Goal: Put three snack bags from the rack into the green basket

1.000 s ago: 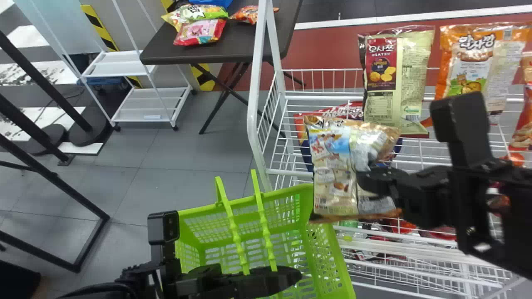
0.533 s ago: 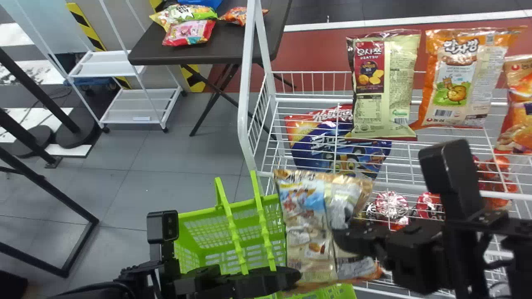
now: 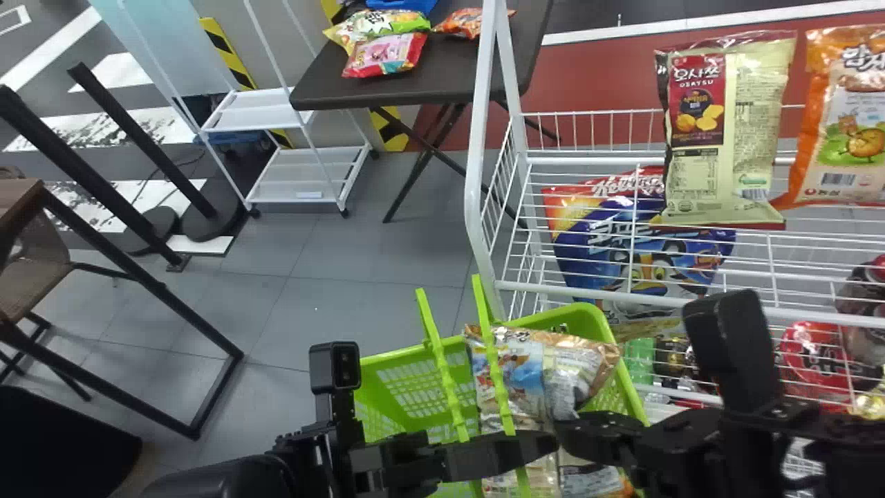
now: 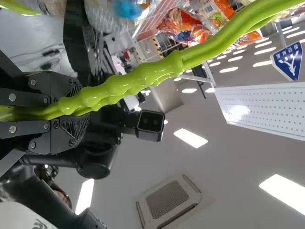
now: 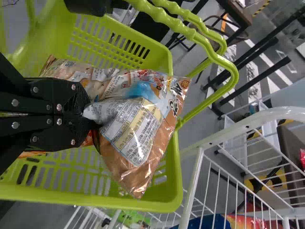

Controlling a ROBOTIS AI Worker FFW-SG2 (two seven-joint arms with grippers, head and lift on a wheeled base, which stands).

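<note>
Lower now than in the previous head frame, the snack bag point(image 3: 522, 373) has sunk into the green basket point(image 5: 95, 201), behind its handle point(image 3: 451, 394). At far left, on the dark table point(image 3: 325, 90), a pink bag point(image 3: 386, 55) carries a printed front, its words left unread. Nearer, the left gripper point(image 4: 83, 107) is closed around the handle, holding the basket beside the rack. To its right hangs the snack bag, pinched at its crumpled side by the right gripper point(image 5: 88, 112); a pale label panel of fine print and a blue picture show. By my reading, this bag wants only letting go. I cannot tell whether another lies beneath it, so one or two more may be left to fetch. On the rack point(image 3: 477, 173) at right, a blue bag point(image 3: 601, 242) sits behind the wires with big lettering and cartoon eyes. Next come a cream bag point(image 3: 760, 124) with a red panel picturing round chips and a barcode, then an orange bag point(image 3: 847, 117) with a potato character and a barcode.
</note>
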